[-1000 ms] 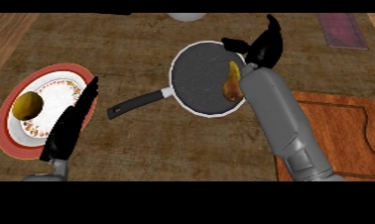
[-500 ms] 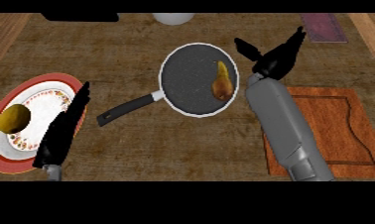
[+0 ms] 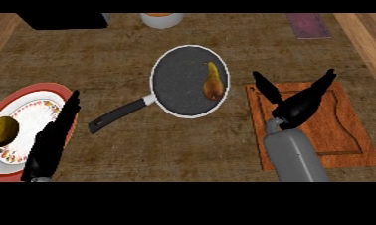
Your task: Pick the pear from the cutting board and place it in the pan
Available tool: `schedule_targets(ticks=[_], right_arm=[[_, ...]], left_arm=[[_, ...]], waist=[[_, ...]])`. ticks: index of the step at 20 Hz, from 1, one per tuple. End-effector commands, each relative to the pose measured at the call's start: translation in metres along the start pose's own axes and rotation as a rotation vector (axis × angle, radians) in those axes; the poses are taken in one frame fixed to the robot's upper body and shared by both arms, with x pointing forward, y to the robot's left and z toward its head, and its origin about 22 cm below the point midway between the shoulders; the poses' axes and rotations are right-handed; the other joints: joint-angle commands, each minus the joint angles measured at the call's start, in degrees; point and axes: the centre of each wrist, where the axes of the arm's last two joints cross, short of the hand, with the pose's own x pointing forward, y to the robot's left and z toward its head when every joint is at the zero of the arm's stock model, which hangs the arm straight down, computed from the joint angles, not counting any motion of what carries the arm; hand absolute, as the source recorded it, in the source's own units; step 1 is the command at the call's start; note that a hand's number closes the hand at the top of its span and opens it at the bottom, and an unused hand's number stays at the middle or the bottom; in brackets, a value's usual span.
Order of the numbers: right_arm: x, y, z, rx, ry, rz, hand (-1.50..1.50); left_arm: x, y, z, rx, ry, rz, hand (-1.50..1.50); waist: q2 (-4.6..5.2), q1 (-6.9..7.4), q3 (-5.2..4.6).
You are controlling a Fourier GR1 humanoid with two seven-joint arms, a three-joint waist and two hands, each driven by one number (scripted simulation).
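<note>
Inside the pan (image 3: 176,87) the pear (image 3: 212,85) lies unheld, so the right hand (image 3: 297,105) spreads open over the cutting board (image 3: 337,134); left hand (image 3: 53,142) rests open beside the plate (image 3: 33,97).

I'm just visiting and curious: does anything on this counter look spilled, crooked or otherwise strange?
Nothing stands out. The pear lies inside the pan, the cutting board sits flat with nothing on it, and the plate at the left holds a brownish item. No spill or damage shows.
</note>
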Motion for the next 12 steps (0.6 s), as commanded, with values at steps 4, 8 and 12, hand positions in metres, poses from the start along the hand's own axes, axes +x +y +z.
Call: schedule_targets(ticks=[4, 8, 12], right_arm=[[-0.023, -0.099, 0.031, -0.032, 0.006, -0.007, -1.5], [-0.024, -0.16, 0.051, -0.04, -0.015, 0.019, -1.5], [-0.011, -0.204, 0.064, -0.018, 0.003, -0.009, -1.5]], left_arm=[[0.0, 0.003, 0.003, 0.005, -0.008, 0.005, 0.0], [0.007, 0.013, 0.004, -0.005, 0.01, 0.003, 0.0], [-0.005, -0.009, 0.002, -0.009, -0.031, -0.007, 0.0]], waist=[[0.38, 0.35, 0.0], [0.5, 0.47, 0.06], [0.76, 1.17, 0.09]])
